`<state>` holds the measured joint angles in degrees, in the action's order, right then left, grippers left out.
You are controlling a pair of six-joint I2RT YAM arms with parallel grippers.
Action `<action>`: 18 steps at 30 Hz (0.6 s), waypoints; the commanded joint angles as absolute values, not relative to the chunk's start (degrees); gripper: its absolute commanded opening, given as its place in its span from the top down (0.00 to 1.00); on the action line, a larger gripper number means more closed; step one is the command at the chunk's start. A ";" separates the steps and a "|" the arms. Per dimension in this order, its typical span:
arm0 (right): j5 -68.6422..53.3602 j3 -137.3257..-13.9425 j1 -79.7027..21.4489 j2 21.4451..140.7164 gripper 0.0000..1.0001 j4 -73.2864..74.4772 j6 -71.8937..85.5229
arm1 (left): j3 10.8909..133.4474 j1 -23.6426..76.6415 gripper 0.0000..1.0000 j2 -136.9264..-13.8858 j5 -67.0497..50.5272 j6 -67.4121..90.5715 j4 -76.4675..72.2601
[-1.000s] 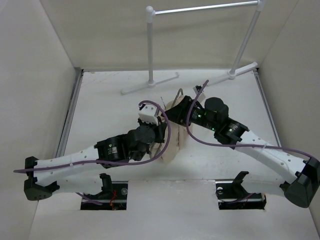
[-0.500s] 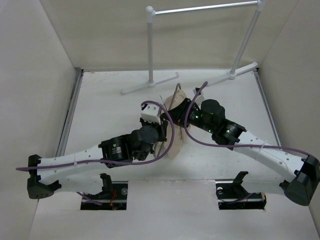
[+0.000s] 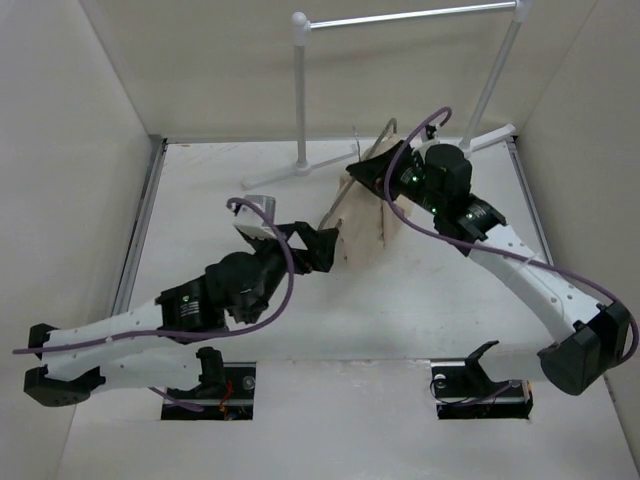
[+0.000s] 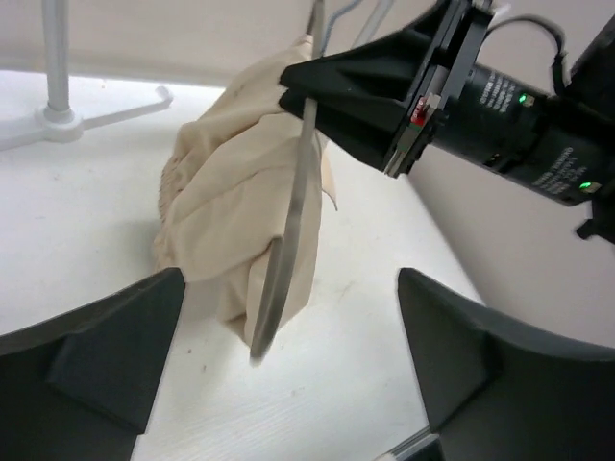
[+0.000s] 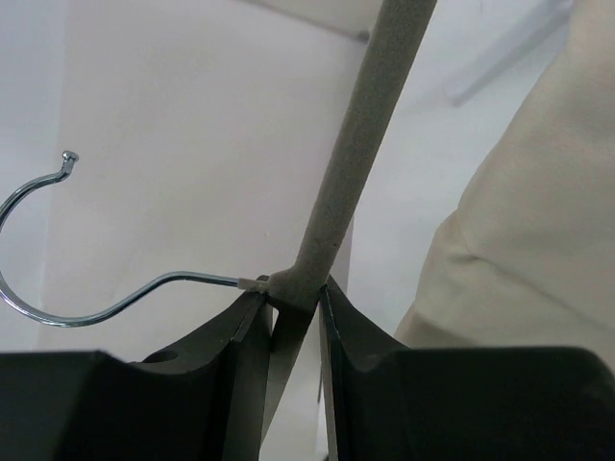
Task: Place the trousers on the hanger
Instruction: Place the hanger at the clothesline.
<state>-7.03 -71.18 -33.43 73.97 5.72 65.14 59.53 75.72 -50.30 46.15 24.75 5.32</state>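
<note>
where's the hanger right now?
Top view: the hanger is right of centre toward the far side, just in front of the white rack, pinched at its neck by the right gripper, with the trousers bunched against it.

The left tool (image 3: 326,250) is held spread wide, arm stretched forward; the right tool (image 5: 293,303) is held high, clamped on the hanger (image 5: 370,115).

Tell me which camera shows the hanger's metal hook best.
Right wrist: the hook curves in full, close, beside the right pincer clamping the hanger. Top external shows it tiny; left wrist cuts it at the frame's top.
</note>
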 commanded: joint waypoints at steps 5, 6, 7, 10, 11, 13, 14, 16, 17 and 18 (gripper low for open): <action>-9.58 -88.92 -21.42 82.68 0.84 1.93 63.63 | 53.97 74.75 0.00 -37.81 56.67 24.78 7.37; -9.67 -91.64 -19.75 84.79 0.84 2.37 63.55 | 53.44 75.10 0.00 -36.75 57.99 25.13 8.34; -9.84 -94.54 -18.25 87.16 0.84 3.07 63.98 | 52.83 75.45 0.00 -35.43 59.49 25.48 9.39; -9.93 -103.42 -14.64 94.02 0.84 4.30 65.38 | 50.72 76.77 0.00 -31.57 62.22 27.59 12.12; -10.19 -106.41 -13.85 96.31 0.84 4.74 66.35 | 49.84 77.12 0.00 -30.42 62.57 28.55 12.74; -10.81 -111.94 -12.62 100.61 0.84 5.36 67.58 | 48.35 77.30 0.00 -29.01 62.84 30.14 14.14; -10.90 -114.84 -12.18 102.81 0.85 5.71 68.20 | 47.64 77.12 0.00 -28.74 62.67 31.02 14.93; -11.25 -120.73 -11.47 106.94 0.85 6.50 69.25 | 46.76 76.34 0.00 -29.00 62.23 32.95 17.04; -11.42 -123.72 -11.21 108.96 0.85 7.03 69.95 | 46.58 75.90 0.00 -29.53 62.05 34.26 18.27; -11.60 -126.80 -10.86 110.90 0.85 7.81 70.48 | 46.41 75.28 0.00 -30.23 61.62 35.76 19.50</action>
